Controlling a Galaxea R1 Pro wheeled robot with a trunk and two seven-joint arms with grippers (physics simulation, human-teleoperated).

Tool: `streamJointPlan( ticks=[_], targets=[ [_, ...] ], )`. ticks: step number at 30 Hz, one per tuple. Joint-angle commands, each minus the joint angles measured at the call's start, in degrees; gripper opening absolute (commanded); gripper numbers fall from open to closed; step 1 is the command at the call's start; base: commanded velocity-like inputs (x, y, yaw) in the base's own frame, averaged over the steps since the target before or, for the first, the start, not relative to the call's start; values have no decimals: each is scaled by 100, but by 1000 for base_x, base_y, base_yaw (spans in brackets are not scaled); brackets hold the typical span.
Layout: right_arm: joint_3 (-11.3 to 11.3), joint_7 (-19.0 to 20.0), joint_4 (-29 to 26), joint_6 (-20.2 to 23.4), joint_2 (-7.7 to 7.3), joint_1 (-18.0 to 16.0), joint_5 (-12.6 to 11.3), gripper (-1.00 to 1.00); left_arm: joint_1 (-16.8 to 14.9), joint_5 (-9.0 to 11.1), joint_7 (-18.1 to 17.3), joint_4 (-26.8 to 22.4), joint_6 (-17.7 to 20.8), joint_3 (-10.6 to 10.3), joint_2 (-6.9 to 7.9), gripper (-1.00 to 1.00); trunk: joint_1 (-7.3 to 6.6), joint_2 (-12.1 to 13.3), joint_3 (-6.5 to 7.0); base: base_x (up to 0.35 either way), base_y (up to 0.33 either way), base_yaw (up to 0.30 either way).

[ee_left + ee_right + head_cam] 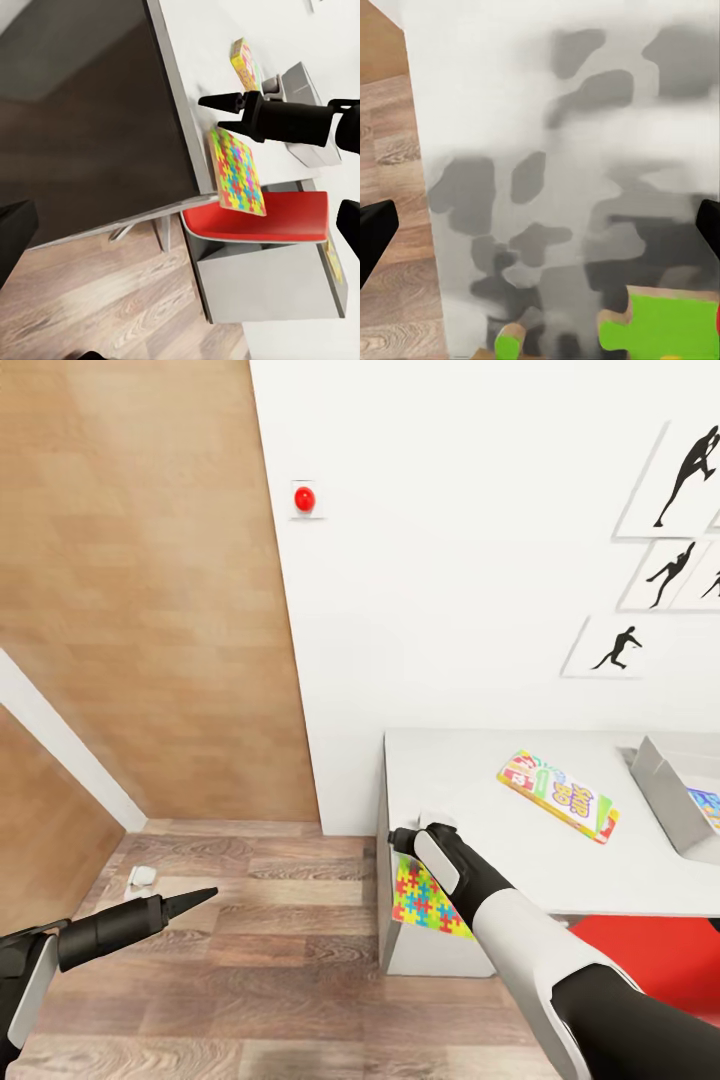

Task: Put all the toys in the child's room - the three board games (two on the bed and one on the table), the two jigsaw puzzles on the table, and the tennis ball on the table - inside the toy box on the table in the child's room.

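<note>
At desk (560,860) edge, right claw (410,842) is open near jigsaw puzzle (428,900); grip it, lift clear, carry toward toy box (668,792) at 3 o'clock.

One table (560,860) carries one SKIP BO box (558,795) and one grey tray (668,792), while one jigsaw puzzle (428,898) hangs at its near corner beside one red chair seat (650,960). Four athlete silhouette pictures (610,648) and one red knob (303,497) are on the white wall. Two black grippers show, one left (195,900) and one right (408,838), and one small white object (141,876) lies on the floor.
</note>
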Motion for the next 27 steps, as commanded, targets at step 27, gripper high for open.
streamJointPlan(
  ticks=[27],
  targets=[
    [26,-45,-47,-148,-8,1,-164,100,-4,14,-2,-1,37,-12,-1,100,4,-8,-12,-2,2,0]
  ],
)
